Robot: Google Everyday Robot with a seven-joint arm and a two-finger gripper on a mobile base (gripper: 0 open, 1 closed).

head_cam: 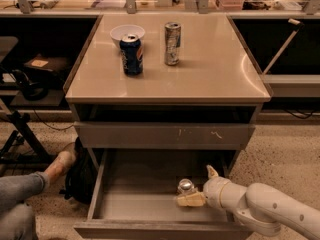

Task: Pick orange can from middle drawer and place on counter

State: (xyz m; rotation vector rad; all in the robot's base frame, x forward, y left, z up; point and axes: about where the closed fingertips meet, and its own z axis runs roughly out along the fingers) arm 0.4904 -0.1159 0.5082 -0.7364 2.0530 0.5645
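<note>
The orange can stands upright on the floor of the open middle drawer, right of centre; mostly its shiny silver top shows. My gripper reaches into the drawer from the right, at the can's level. It is open: one pale finger lies just in front of the can and the other points up behind and to the right of it. The can's lower body is hidden behind the front finger. The beige counter tops the cabinet above.
On the counter stand a dark blue can, a tall slim silver can and a white bowl. A closed drawer front with scratch marks is above the open drawer. A person's leg and foot are at the lower left.
</note>
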